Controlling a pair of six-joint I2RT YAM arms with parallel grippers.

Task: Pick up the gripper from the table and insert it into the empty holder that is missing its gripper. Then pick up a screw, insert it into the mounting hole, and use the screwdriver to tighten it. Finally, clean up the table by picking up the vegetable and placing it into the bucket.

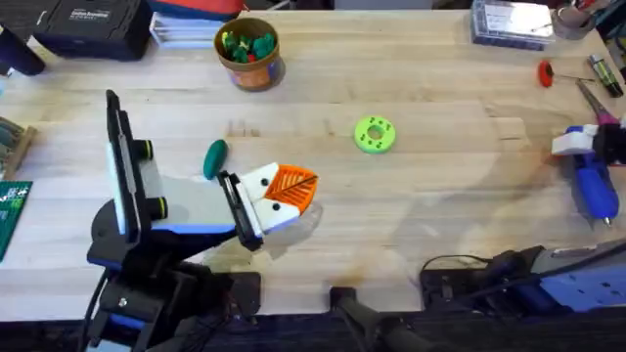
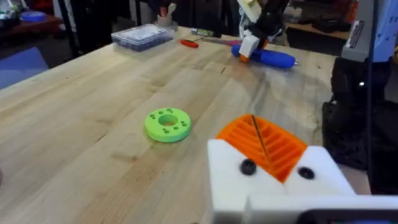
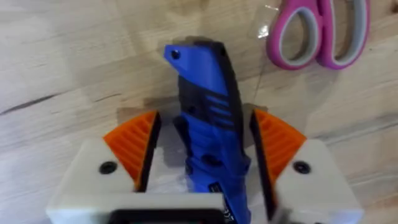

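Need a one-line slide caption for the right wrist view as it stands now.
Right gripper jaws straddle the blue screwdriver lying on the table, pink-handled scissors beside it.

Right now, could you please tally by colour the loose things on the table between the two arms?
Dark green: 1, the vegetable.
Lime green: 1, the holed disc.
Orange-brown: 1, the bucket.
Total: 3.

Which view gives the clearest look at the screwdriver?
The right wrist view: the screwdriver lies between the right gripper's orange pads, its blue body large. Overhead shows it small at the table's right edge. The left wrist view shows it far off.
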